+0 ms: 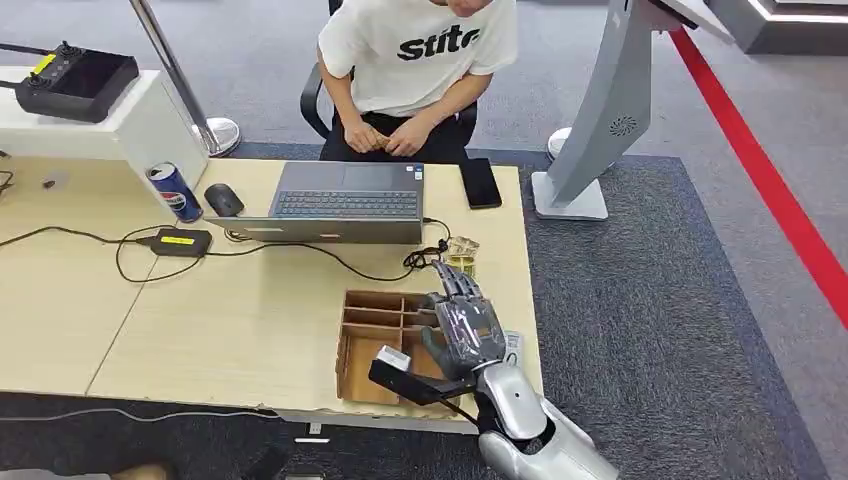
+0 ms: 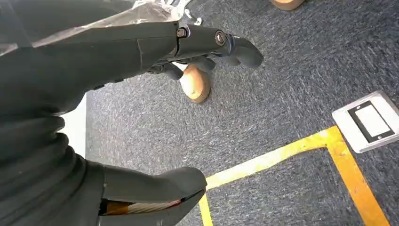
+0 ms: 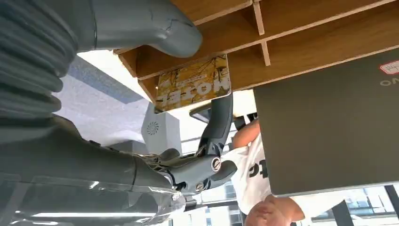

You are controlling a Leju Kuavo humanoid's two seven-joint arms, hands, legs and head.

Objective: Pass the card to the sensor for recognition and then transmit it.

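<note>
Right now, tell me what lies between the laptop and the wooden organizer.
A black cable crosses bare table between laptop and wooden organizer, in the head view.

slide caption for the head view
Right hand reaches over the wooden tray toward a card, laptop beyond.

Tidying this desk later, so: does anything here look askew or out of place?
Mostly orderly. The black phone lies at the desk's far edge, its end slightly overhanging. A black cable loops loosely across the desk. The right hand hovers over the wooden organizer; nothing looks spilled or damaged.
</note>
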